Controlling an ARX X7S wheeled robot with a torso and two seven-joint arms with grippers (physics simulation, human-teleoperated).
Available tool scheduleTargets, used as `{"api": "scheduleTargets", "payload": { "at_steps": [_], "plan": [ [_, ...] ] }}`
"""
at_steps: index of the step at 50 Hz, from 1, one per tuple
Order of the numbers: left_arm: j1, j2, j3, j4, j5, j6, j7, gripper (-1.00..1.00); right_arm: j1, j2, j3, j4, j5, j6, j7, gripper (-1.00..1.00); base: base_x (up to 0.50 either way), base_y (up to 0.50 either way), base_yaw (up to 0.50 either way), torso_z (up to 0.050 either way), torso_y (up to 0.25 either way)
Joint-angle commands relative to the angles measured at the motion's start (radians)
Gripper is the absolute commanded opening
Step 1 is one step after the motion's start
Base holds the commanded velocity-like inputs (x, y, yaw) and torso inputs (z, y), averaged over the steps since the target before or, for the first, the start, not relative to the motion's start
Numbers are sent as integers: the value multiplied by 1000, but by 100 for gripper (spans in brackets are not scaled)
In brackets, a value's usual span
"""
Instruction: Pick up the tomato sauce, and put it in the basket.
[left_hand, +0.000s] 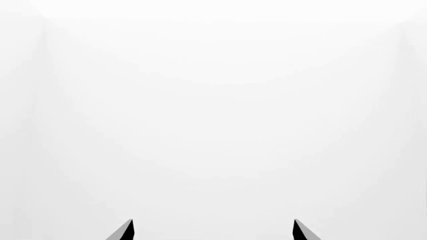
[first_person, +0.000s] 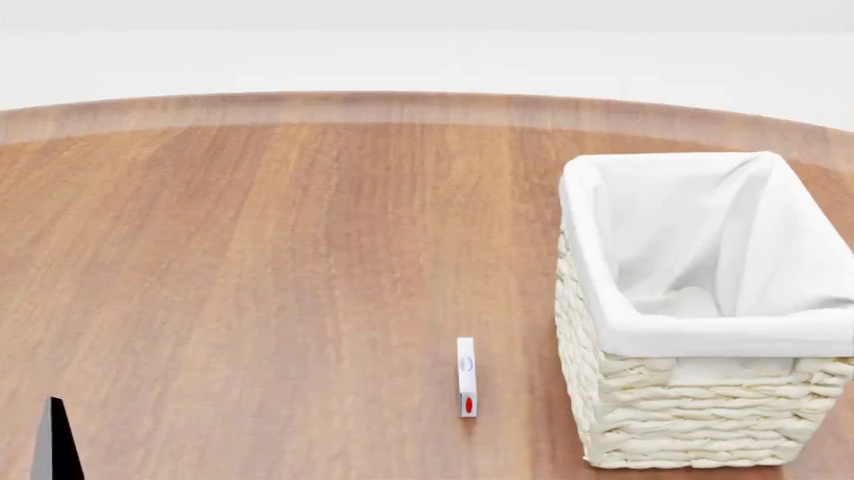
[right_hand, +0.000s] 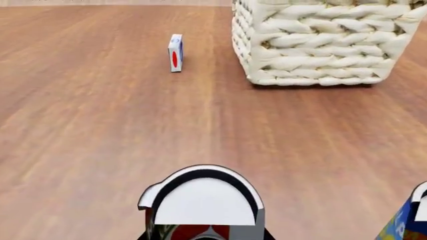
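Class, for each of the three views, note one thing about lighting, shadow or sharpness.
Left wrist view: almost uniformly white, washed out, only the dark tips of the left gripper showing. Head view: soft, even light; the basket casts hardly any shadow on the table. Right wrist view: a thin dark shadow under the basket; the tomato sauce can is cropped but sharp.

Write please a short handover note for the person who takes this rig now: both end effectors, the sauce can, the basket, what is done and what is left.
Left end effector: open, empty, nothing near it.
Right end effector: close up to the tomato sauce; its fingers barely show, so a grasp cannot be confirmed.
Tomato sauce: out of the head view, beside a blue-and-yellow can.
Basket: on the table, right side; only its liner shows inside.
Done: the approach. Left: confirm grasp, lift, carry to basket, release.
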Motion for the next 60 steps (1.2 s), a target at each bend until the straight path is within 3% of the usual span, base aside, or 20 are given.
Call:
{"api": "scheduleTargets", "payload": {
  "at_steps": [1, 22, 33, 45, 60],
  "plan": [
    [-3, -2, 6, -1, 0, -1, -3, 100, 24, -1, -7, 17, -2, 19, 4, -100, 0, 0, 3, 0, 0],
    [6, -13, -1, -5, -19, 16, -11, 100, -8, 99, -3, -513, -114, 282, 133, -100, 0, 0, 0, -1, 0],
    [17, -19, -2, 2, -24, 26, -16, 100, -18, 106, -2, -571, -132, 267, 152, -100, 0, 0, 0, 0, 0],
    [34, -29, -9, 18, -24, 31, -23, 100, 138, 104, 25, -751, -134, 352, 154, -100, 0, 0, 0, 0, 0],
    [40, -30, 18, 33, -2, 23, -23, 100, 283, 118, 76, -722, -135, 410, 160, -100, 0, 0, 0, 0, 0]
  ]
}}
